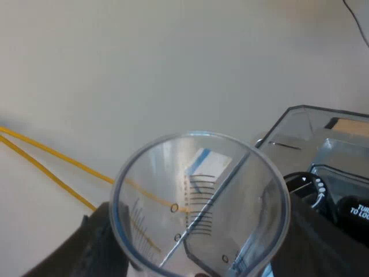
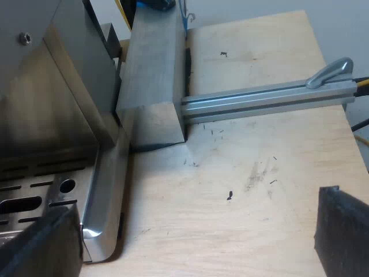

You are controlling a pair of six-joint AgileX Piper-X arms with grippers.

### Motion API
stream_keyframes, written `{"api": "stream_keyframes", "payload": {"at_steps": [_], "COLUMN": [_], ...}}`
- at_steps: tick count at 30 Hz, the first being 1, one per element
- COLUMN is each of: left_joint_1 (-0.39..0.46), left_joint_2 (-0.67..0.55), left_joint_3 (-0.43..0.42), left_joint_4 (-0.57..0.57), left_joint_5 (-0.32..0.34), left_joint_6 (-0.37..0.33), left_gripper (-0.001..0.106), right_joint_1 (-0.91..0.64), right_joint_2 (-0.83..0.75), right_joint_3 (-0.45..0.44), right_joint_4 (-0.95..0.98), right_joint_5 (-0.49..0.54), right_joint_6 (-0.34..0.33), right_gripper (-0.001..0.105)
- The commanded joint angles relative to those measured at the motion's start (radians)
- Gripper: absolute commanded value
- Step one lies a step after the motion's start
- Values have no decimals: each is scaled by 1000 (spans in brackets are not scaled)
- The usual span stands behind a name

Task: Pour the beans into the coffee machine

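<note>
**Left wrist view.** Left gripper (image 1: 202,262): black fingers (image 1: 95,245) closed on the measuring glass (image 1: 199,196), one on each side of its wall. Measuring glass: clear, with printed scale marks, mouth turned toward the camera, just beside the bean hopper (image 1: 323,144). Bean hopper: clear walls, dark knob inside.

**Right wrist view.** Right gripper (image 2: 190,236): fingers (image 2: 343,231) spread wide, holding nothing, over the wooden table (image 2: 259,161), near the metal foot of the espresso machine (image 2: 106,190). Metal rail (image 2: 265,98): lying on the table, beyond the espresso machine's side.
</note>
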Motion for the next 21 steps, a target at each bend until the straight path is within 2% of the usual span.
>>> {"api": "stream_keyframes", "payload": {"at_steps": [1,6,18,21], "left_joint_1": [-9,-9,-9,-9], "left_joint_2": [-6,-6,-6,-6], "left_joint_3": [-12,-12,-12,-12], "left_joint_4": [-4,-2,26,26], "left_joint_5": [-8,-16,-85,-111], "left_joint_6": [23,46,166,217], "left_gripper": [22,22,22,22], "right_joint_1": [-1,-1,-1,-1], "right_joint_2": [-4,-4,-4,-4], "right_joint_3": [-10,-10,-10,-10], "right_joint_4": [-1,-1,-1,-1], "right_joint_5": [-4,-4,-11,-11], "right_joint_6": [3,3,3,3], "right_gripper": [82,82,82,82]}}
